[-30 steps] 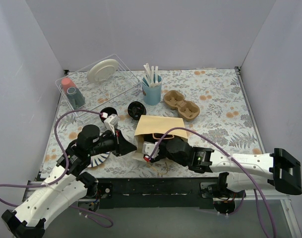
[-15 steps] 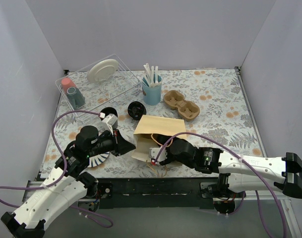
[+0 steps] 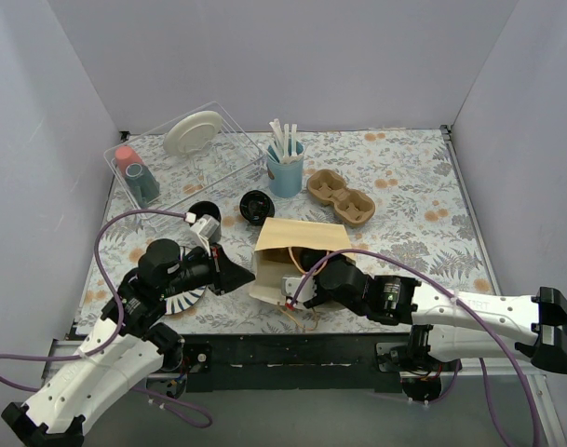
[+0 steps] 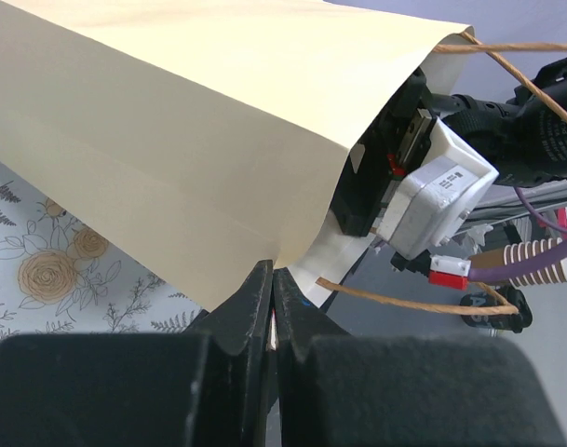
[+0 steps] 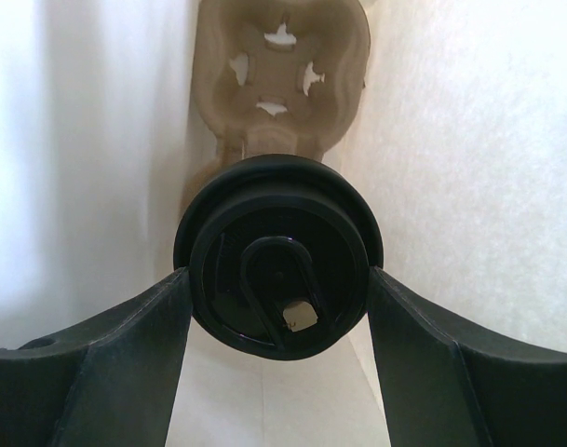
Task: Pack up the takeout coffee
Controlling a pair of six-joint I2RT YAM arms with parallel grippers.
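Note:
The brown paper bag (image 3: 302, 237) lies on its side with its mouth toward the arms; in the left wrist view the bag (image 4: 171, 140) fills the upper frame. My left gripper (image 4: 272, 279) is shut on the bag's lower mouth edge, at the left of the bag (image 3: 249, 277). My right gripper (image 5: 278, 279) reaches inside the bag and is hidden by it from above. The takeout coffee (image 5: 278, 270), black with its sip lid facing the camera, sits between the fingers (image 5: 125, 345), which press both sides of the lid.
Deep in the bag shows a brown pulp carrier (image 5: 278, 56). On the table stand a light blue cup with white sticks (image 3: 285, 172), another pulp carrier (image 3: 341, 196), a lidless black cup (image 3: 257, 206) and a clear rack (image 3: 171, 163) holding a plate.
The right wrist has shifted slightly to the right at the bag's mouth and its forearm has moved the same way. The left gripper keeps its hold on the bag edge.

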